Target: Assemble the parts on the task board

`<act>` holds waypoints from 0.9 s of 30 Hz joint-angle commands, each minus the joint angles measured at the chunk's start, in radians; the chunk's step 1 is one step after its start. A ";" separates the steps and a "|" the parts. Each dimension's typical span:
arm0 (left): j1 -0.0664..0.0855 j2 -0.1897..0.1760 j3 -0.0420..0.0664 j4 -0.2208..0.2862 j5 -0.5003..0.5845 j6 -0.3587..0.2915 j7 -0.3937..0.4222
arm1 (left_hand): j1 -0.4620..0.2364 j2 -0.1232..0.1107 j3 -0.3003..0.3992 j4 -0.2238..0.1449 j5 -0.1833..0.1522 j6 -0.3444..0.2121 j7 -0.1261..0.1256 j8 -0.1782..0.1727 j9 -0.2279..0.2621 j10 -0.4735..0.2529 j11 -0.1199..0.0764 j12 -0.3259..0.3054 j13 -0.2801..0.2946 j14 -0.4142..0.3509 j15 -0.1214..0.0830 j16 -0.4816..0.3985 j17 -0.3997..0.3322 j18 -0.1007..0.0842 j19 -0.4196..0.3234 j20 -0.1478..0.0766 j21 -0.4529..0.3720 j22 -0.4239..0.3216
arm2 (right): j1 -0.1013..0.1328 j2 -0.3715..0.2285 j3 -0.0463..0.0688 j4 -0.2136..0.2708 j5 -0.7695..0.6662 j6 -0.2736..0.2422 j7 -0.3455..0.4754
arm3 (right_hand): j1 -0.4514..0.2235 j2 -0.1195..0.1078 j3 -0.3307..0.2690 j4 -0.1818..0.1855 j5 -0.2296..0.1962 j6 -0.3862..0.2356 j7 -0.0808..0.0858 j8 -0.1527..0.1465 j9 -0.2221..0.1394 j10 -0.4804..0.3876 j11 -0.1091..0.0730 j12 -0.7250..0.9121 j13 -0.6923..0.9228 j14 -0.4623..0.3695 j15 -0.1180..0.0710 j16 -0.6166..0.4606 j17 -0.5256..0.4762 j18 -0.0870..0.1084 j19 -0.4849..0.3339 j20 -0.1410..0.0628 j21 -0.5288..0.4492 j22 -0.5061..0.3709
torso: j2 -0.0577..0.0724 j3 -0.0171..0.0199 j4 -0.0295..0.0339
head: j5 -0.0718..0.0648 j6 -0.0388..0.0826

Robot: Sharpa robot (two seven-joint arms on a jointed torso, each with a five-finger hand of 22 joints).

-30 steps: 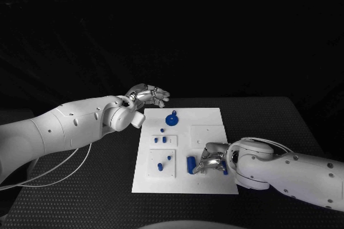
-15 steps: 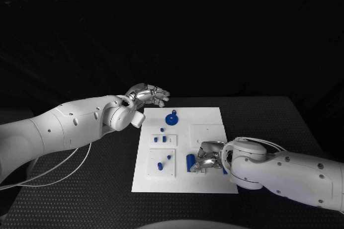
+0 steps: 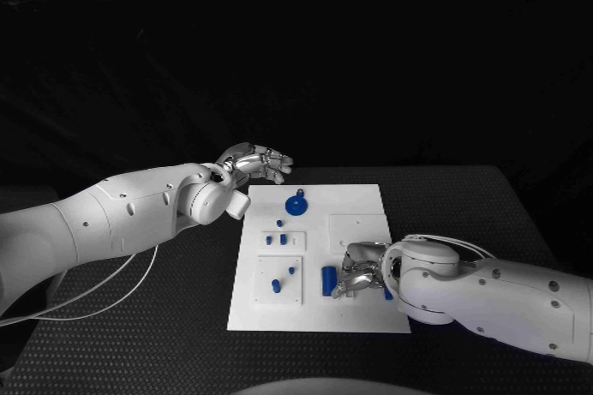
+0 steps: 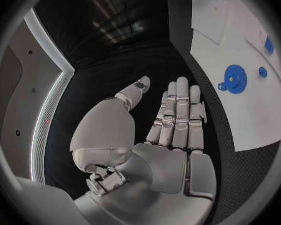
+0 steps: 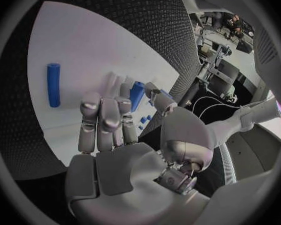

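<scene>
The white task board [image 3: 371,198] lies mid-table. My right hand [image 3: 356,272] hovers low over its near right part, fingers curled. A blue cylinder [image 3: 329,281] lies just at the fingertips; in the right wrist view this cylinder [image 5: 136,96] sits between fingers and thumb, and a firm grip is unclear. A second blue cylinder [image 5: 53,84] lies loose on the board. A blue gear [image 3: 296,206] rests at the board's far side. My left hand [image 3: 257,164] hovers off the far left corner, its fingers [image 4: 178,115] straight and holding nothing.
Small blue pegs [image 3: 276,239] stand in a small plate, and two more pegs [image 3: 283,278] in a larger plate nearer me. A square recess [image 3: 358,228] sits on the board's right. White cables [image 3: 99,292] trail over the table's left.
My right hand has hardly moved, still beside the blue cylinder. The left arm has stayed still.
</scene>
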 commanded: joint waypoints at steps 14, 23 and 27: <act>0.001 0.002 0.001 0.001 -0.001 0.015 0.004 | -0.007 0.001 0.001 0.008 -0.004 -0.007 -0.002 0.000 -0.001 -0.008 0.000 0.001 -0.002 0.001 0.008 -0.007 0.002 0.001 0.000 0.007 -0.004 0.020 | -0.003 -0.011 -0.002 0.001 -0.020 -0.003 0.010 | -0.018 -0.049 -0.037 0.057 -0.001 -0.008 0.006 -0.001 -0.001 0.002 0.002 -0.009 0.007 -0.007 -0.001 -0.010 -0.007 0.038 0.002 0.004 -0.002 -0.007 | 0.000 0.0003 0.0002 | -0.001 -0.001; 0.001 0.000 0.001 -0.002 -0.001 0.012 0.005 | -0.008 0.000 0.000 0.009 -0.004 -0.007 -0.002 0.000 -0.001 -0.008 0.001 0.001 -0.002 0.001 0.008 -0.008 0.002 0.001 0.000 0.007 -0.004 0.020 | 0.008 -0.085 0.028 0.045 0.112 -0.091 0.078 | -0.016 -0.067 -0.037 0.076 -0.001 -0.021 0.009 -0.005 -0.001 -0.002 0.005 -0.014 0.008 -0.021 0.000 -0.035 -0.030 0.038 -0.002 0.002 -0.006 -0.011 | -0.001 0.0004 -0.0016 | -0.001 0.004; 0.001 -0.002 0.001 -0.004 -0.001 0.011 0.006 | -0.008 0.000 0.000 0.009 -0.004 -0.007 -0.002 0.000 -0.001 -0.008 0.001 0.001 -0.002 0.001 0.008 -0.008 0.002 0.001 0.000 0.007 -0.004 0.020 | 0.039 -0.126 0.045 0.058 0.182 -0.099 0.090 | -0.014 -0.067 -0.036 0.084 0.000 -0.027 0.011 -0.005 0.002 -0.004 0.007 -0.015 0.008 -0.022 0.001 -0.038 -0.033 0.038 -0.004 0.002 -0.008 -0.013 | -0.001 0.0013 -0.0026 | -0.004 0.007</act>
